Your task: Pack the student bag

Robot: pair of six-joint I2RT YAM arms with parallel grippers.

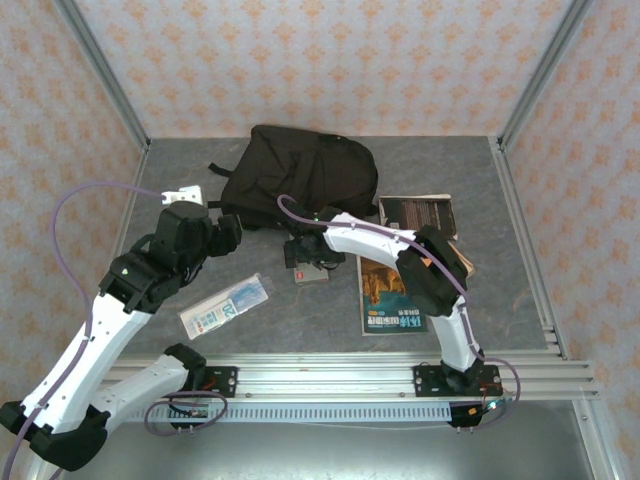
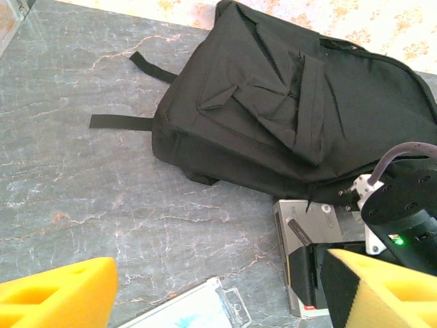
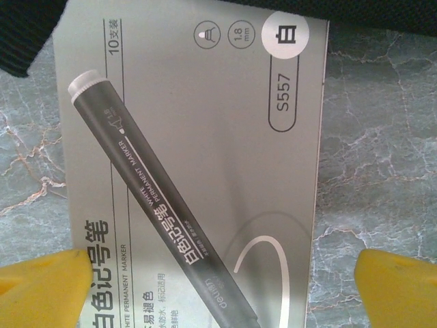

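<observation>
1. Farthest left in the top view, the left arm reaches in over the left edge of the desk (image 1: pixel 500 180), with a small white mount at its wrist.
2. Just right of it, the left tool (image 1: pixel 228 236) hangs left of centre, short of the bag's lower left corner. In the left wrist view its yellow fingers (image 2: pixel 58 294) sit at the two bottom corners of the frame, spread wide, with nothing gripped between them.
3. Below that tool, a clear packet (image 1: pixel 226 308) with blue and white contents lies flat on the desk at a slant, apart from everything else.
4. Next, the student bag (image 1: pixel 300 175) lies flat in the upper middle of the top view, at the far side of the desk. It is black and rumpled, and two straps trail out from its left side.
5. Directly under the bag's lower edge, a grey marker box (image 3: pixel 205 137) lies flat, its upper end touching or just beside the black fabric. It carries a picture of a pen and the words "white permanent marker".
6. Over that box is the right tool (image 1: pixel 303 250), close above it. In the right wrist view its yellow fingers sit at the bottom corners, wide apart, one on each side of the box and not clamped on it.
7. Right of centre, a magazine (image 1: pixel 385 295) with a coloured cover lies flat, with the right arm crossing above it.
8. Farthest right, a dark book (image 1: pixel 418 212) lies just beside the bag's right edge.
</observation>
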